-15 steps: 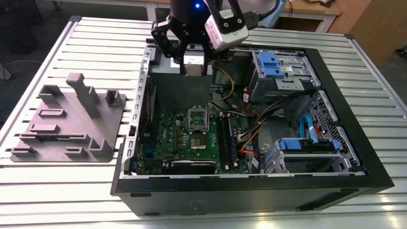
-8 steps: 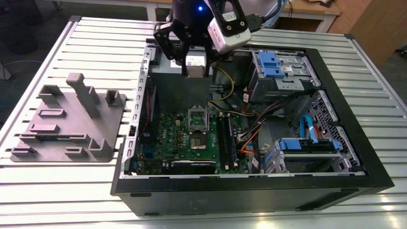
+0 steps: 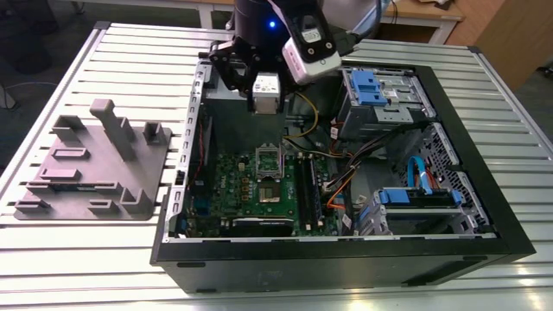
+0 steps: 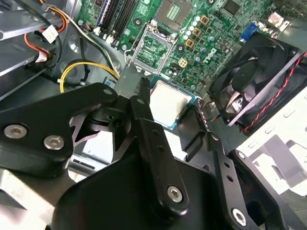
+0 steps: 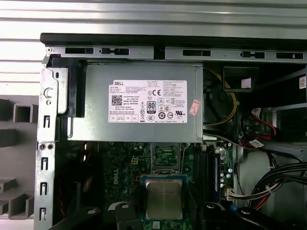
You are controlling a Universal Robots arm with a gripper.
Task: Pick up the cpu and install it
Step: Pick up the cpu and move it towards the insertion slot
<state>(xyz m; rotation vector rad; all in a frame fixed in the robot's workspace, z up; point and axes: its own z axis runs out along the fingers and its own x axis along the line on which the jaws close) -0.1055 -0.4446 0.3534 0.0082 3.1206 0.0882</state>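
The cpu is a small square chip with a beige metal top and a thin green rim. My gripper is shut on it, a black finger at each side. In the second wrist view the cpu hangs above the green motherboard, short of the open silver socket frame. In the exterior view my gripper hovers inside the open computer case, above the socket.
A grey plastic tray lies on the slatted table at the exterior view's left. Inside the case are a silver power supply, a black fan, memory sticks, blue drive bays and loose cables.
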